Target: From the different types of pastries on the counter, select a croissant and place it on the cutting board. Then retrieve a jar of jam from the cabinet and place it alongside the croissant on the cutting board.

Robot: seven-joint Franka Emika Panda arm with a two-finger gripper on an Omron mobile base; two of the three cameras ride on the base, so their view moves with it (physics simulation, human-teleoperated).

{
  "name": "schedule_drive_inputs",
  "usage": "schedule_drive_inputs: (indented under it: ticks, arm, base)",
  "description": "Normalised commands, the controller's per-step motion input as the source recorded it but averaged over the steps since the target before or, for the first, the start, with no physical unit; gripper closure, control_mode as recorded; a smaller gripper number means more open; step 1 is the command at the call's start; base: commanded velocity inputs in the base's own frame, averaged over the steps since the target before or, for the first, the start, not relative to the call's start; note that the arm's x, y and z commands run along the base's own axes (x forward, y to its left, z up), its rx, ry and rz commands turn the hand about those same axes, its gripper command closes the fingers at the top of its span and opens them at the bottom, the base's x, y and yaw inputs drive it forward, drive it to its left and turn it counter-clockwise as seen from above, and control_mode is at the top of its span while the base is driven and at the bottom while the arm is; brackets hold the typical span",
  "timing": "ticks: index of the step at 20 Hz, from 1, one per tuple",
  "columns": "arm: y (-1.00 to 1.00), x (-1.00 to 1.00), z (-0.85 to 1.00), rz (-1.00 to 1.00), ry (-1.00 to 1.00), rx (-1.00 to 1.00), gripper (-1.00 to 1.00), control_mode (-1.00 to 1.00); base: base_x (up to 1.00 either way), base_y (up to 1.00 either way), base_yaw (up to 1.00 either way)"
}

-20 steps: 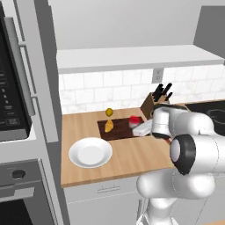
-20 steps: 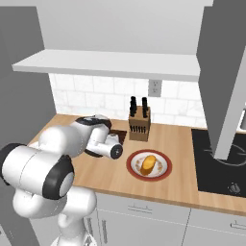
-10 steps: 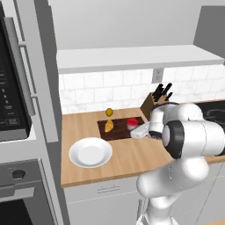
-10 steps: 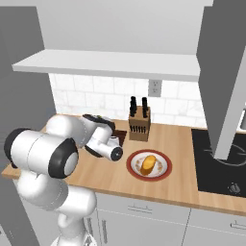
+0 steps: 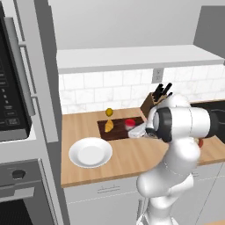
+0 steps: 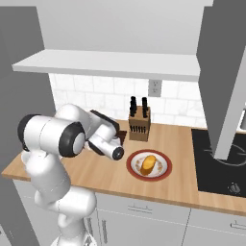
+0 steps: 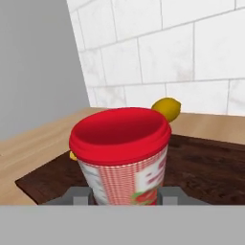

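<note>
Wooden worktop is carrying the scene. We are seeing the claw clenching the jar of jam, which is sitting over the cutting board, just beside the croissant.

The jar of jam had a glossy red lid above a red-and-white checked label; what looked like a strawberry motif sat low on that label, though it was cut off. Beneath the jar, the cutting board was dark brown with faint grain. Behind the jar, a lemon was yellow. On the board beside the jar, the croissant was golden-orange. The counter around the board was light-brown wood, and the plate on it was plain white.
</note>
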Motion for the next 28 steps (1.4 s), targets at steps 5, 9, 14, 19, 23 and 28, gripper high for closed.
schedule_drive_inputs:
  ticks: [5, 9, 14, 19, 23, 28]
  arm:
    - [0.02, 0.64, -0.21, 0.01, 0.0, 0.0, 1.0, -1.0]
    - [0.07, 0.6, -0.34, 0.02, -0.01, 0.0, -1.0, -1.0]
    - [0.03, 0.23, -0.17, 0.03, -0.05, 0.0, -1.0, -1.0]
    - [0.0, -0.36, 0.12, 0.0, -0.11, 0.0, -1.0, -1.0]
    - [-0.02, -0.78, 0.45, -0.01, -0.01, 0.02, -1.0, -1.0]
    - [-0.14, -0.91, 1.0, -0.06, 0.0, 0.08, -1.0, -1.0]
  base:
    - [0.0, 0.0, 0.0]
    - [0.0, 0.0, 0.0]
    - [0.0, 0.0, 0.0]
    - [0.0, 0.0, 0.0]
    - [0.0, 0.0, 0.0]
    - [0.0, 0.0, 0.0]
